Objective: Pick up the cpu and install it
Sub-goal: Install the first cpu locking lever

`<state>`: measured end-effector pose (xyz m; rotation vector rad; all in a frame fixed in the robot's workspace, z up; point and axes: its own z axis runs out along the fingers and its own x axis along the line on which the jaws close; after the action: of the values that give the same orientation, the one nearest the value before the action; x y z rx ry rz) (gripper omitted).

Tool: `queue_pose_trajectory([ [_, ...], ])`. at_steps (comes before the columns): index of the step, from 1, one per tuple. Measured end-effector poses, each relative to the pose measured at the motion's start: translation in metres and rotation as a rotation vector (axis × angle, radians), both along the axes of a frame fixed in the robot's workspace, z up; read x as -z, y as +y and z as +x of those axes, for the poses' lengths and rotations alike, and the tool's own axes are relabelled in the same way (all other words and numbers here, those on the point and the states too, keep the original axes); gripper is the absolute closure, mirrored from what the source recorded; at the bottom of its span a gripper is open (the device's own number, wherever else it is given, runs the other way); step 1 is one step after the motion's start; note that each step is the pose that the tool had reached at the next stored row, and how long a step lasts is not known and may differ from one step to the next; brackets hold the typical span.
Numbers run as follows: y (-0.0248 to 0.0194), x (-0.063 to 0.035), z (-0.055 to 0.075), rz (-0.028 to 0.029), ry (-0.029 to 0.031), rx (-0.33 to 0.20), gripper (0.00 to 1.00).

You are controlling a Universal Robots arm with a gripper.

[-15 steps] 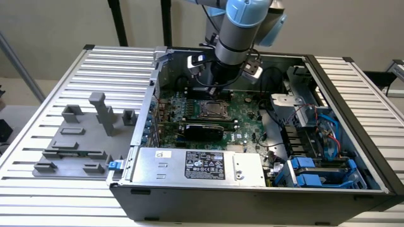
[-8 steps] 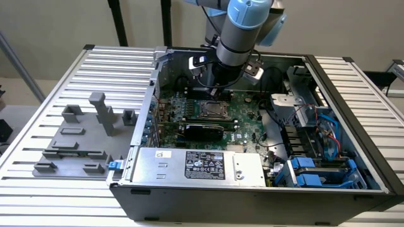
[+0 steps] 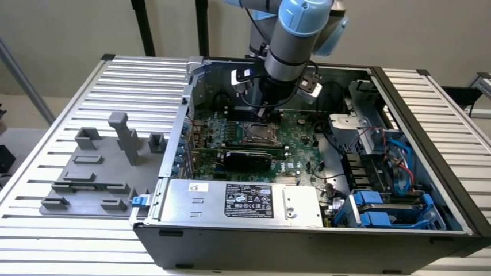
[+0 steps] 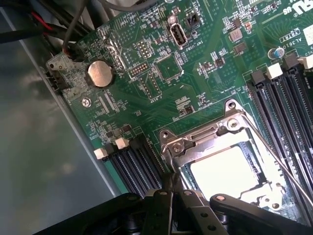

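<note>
cpu (image 4: pixel 226 172) shiny silver-white square, seated flat in socket (image 4: pixel 195 147); gripper (image 4: pixel 168 188) fingers pressed together just above it

My arm (image 3: pixel 295 43) is a grey tube with pale blue joint caps, one round cap at twelve o'clock. A black cable loops beside my dark wrist, where a small white-edged camera block (image 3: pixel 244 75) sits. My gripper (image 4: pixel 178 208) is black linkage with silver screws, perhaps hinge pins.
</note>
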<state>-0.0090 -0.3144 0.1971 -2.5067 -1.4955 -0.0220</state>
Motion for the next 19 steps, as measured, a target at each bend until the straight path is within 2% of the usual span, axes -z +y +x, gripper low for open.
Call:
queue_pose_trajectory([
  [2, -0.0010, 0.0000, 0.001, 0.0014, 0.0000, 0.000, 0.89],
  [5, -0.0032, -0.0001, 0.002, 0.0067, 0.0001, 0.000, 0.89],
  [6, -0.0045, -0.0002, 0.003, 0.0149, 0.0001, 0.000, 0.89],
  [10, -0.0048, -0.0018, 0.003, 0.0245, -0.0002, 0.000, 0.89],
  [14, -0.0100, -0.0114, 0.003, 0.0262, 0.0004, 0.000, 0.89],
  [19, -0.0220, -0.0198, -0.001, 0.0268, 0.0004, 0.000, 0.89],
])
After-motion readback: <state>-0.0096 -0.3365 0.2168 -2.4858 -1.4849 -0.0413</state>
